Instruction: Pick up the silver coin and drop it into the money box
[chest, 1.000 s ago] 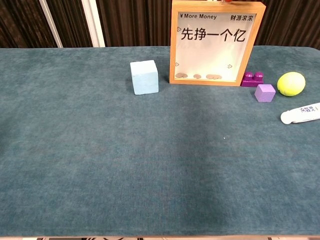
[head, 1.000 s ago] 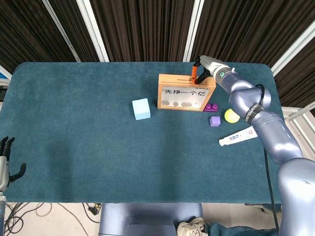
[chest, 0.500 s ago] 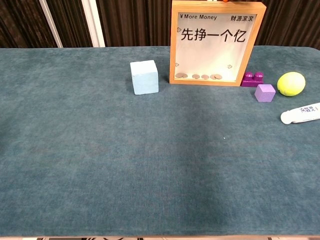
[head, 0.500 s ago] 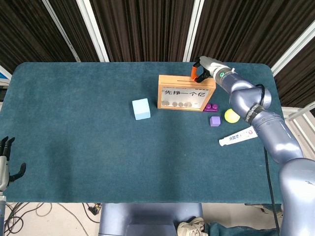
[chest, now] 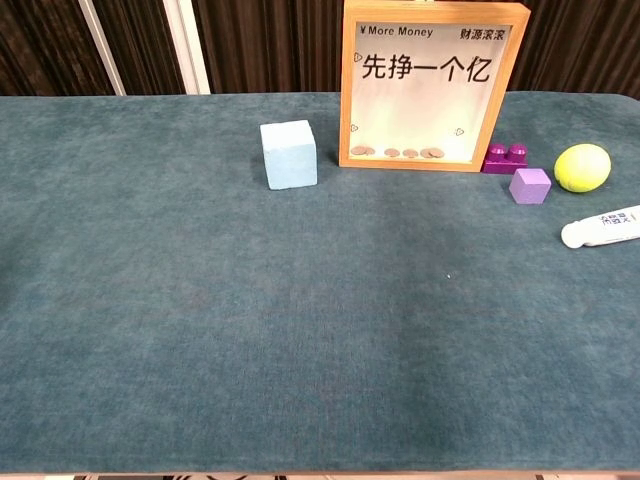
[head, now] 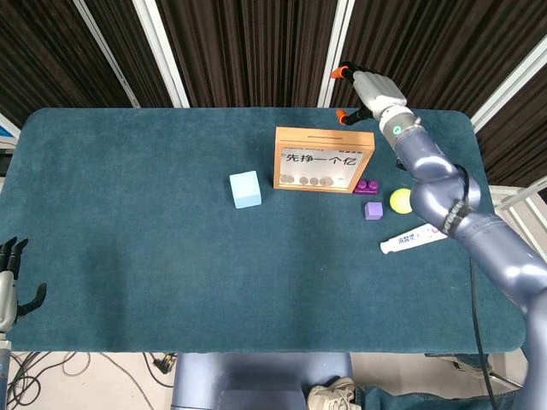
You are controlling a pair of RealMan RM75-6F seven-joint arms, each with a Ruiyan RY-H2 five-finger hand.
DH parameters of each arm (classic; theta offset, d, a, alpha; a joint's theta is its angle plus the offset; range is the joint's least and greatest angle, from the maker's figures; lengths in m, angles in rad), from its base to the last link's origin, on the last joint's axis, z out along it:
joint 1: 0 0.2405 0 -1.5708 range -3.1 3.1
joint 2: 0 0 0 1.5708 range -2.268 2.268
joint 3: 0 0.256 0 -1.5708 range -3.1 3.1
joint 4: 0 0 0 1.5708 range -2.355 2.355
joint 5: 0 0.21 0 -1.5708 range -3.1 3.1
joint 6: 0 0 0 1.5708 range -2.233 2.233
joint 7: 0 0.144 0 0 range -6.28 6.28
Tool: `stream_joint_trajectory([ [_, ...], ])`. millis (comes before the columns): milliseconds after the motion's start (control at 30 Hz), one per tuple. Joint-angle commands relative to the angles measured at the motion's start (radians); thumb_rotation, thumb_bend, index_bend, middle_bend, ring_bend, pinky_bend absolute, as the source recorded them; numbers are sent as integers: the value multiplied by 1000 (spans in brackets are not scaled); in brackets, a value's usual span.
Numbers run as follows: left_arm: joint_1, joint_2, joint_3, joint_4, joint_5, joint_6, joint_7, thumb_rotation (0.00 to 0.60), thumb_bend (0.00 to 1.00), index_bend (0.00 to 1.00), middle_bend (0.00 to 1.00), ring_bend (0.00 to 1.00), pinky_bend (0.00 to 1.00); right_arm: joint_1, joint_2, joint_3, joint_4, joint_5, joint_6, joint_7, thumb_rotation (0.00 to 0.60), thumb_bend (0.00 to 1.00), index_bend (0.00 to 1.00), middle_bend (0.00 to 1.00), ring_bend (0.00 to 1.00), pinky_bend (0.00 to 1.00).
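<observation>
table (chest: 200, 300): teal | money box (chest: 345, 90): tan wood frame | cube (chest: 289, 154): pale blue | ball (chest: 582, 167): yellow-green

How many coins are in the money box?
5, in a row on the floor of the money box: at and. Overlapping ones could hide more.

Teal table (chest: 200, 330) w/ dark slatted curtain (head: 248, 51) behind. Light blue cube (chest: 289, 154) sits near centre-back. To the right: purple brick (chest: 507, 158), lilac cube (chest: 530, 185) just in front of it, yellow ball (chest: 582, 167) beside both. White tube (chest: 601, 227) lies nearer the front, right edge.
</observation>
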Motion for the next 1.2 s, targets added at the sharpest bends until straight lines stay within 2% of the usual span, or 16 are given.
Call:
stream_joint_trajectory([
  [33,0,2,1,-2,2,-2,-5,600,360,89,4,0,0,-201,179,-55,-382,-57,362,-144,600,469,164,0,0,0],
  [233,4,6,3,0,23,5,-29,600,360,89,4,0,0,-490,319,-165,-846,-101,836,-383,600,444,164,0,0,0],
  [367,6,10,8,7,47,13,-41,600,360,89,4,0,0,-635,328,-256,-988,-191,1055,-504,600,444,164,0,0,0],
  [467,8,9,16,17,71,21,-44,600,360,89,4,0,0,-763,309,-351,-1058,-311,1215,-561,600,444,164,0,0,0],
  [500,9,8,18,21,80,25,-43,600,360,89,4,0,0,-809,299,-385,-1067,-357,1264,-576,600,444,164,0,0,0],
  [600,10,7,30,38,120,41,-33,600,360,89,4,0,0,-895,275,-445,-1063,-423,1341,-596,600,444,164,0,0,0],
  [700,11,2,44,60,167,60,-16,600,360,89,5,0,0,-961,245,-480,-1027,-473,1402,-604,600,443,164,0,0,0],
  [900,16,-4,56,80,226,88,-30,600,360,89,3,0,0,-1047,181,-498,-926,-491,1454,-606,600,444,164,0,0,0],
  [1200,13,5,74,129,326,113,-110,600,360,89,2,0,0,-1106,128,-484,-812,-502,1455,-548,600,444,160,0,0,0],
])
